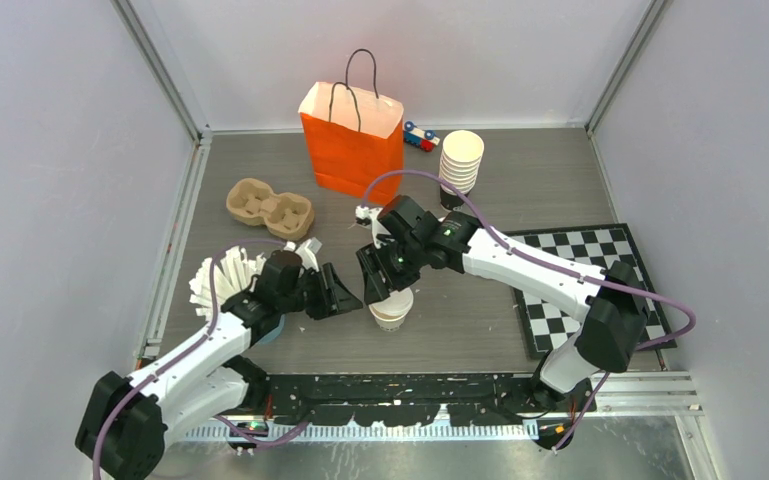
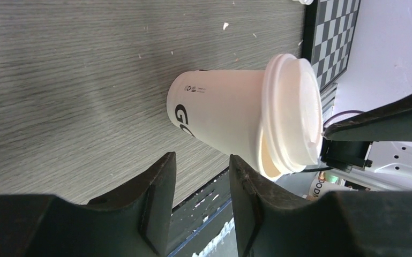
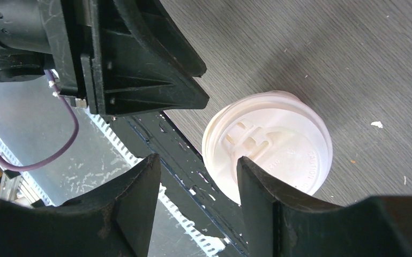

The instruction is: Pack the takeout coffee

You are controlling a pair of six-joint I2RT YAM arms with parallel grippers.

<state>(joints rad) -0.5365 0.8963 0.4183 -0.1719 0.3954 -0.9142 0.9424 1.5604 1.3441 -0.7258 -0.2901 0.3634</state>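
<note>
Noted orange paper bag (image 1: 352, 140) upright at upper centre, mouth open. Found right gripper (image 3: 198, 163) poised over cup, jaws apart, empty. Found left gripper (image 2: 201, 160) just beside cup, jaws narrowly apart, empty. Located lidded coffee cup (image 1: 391, 310) standing at lower centre, well apart from bag. Judged lid (image 2: 294, 107) crookedly seated: liable to pop off under a side squeeze.

Black left hand (image 2: 200, 160) and right hand (image 3: 198, 160), white arm links (image 1: 520, 265) (purple cables (image 3: 77, 120) alongside).

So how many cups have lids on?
1: a lidded coffee cup by the left claw and right claw. More may hide behind the right arm or inside the orange bag.
</note>
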